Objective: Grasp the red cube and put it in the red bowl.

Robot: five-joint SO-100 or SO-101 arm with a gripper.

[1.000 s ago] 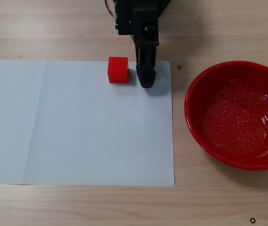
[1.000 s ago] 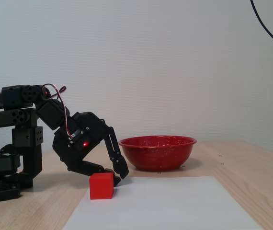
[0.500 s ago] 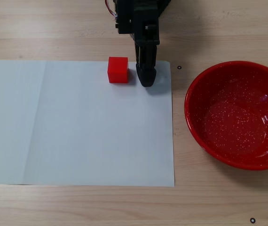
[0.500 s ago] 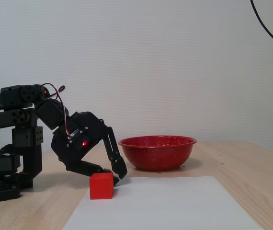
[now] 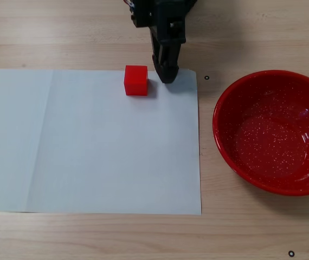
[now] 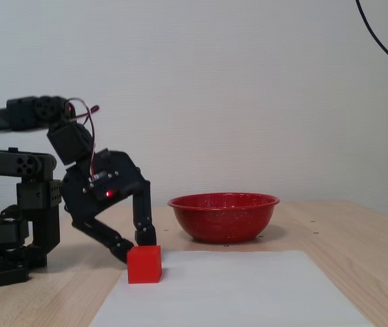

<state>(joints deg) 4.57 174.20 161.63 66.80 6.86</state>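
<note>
The red cube point(image 5: 136, 80) rests on a white paper sheet point(image 5: 100, 151) near its far edge. In the other fixed view, the cube point(image 6: 144, 264) sits at the sheet's left corner. My black gripper point(image 5: 166, 76) hangs just right of the cube in the top-down fixed view, not touching it. From the side, the gripper point(image 6: 134, 246) is open, tips down near the table behind the cube, with nothing between its fingers. The red bowl point(image 5: 274, 135) stands empty on the wood to the right of the sheet; its outer wall point(image 6: 223, 216) shows in the side view.
The arm's base and links point(image 6: 17, 204) fill the left of the side view. A black cable point(image 6: 384, 48) hangs at the upper right. Small black dots point(image 5: 206, 77) mark the wooden table. The paper sheet point(image 6: 235, 293) stretches toward the camera.
The gripper drew back toward the arm's base and tilted steeper. Its jaws have spread apart. The cube and the bowl have not moved.
</note>
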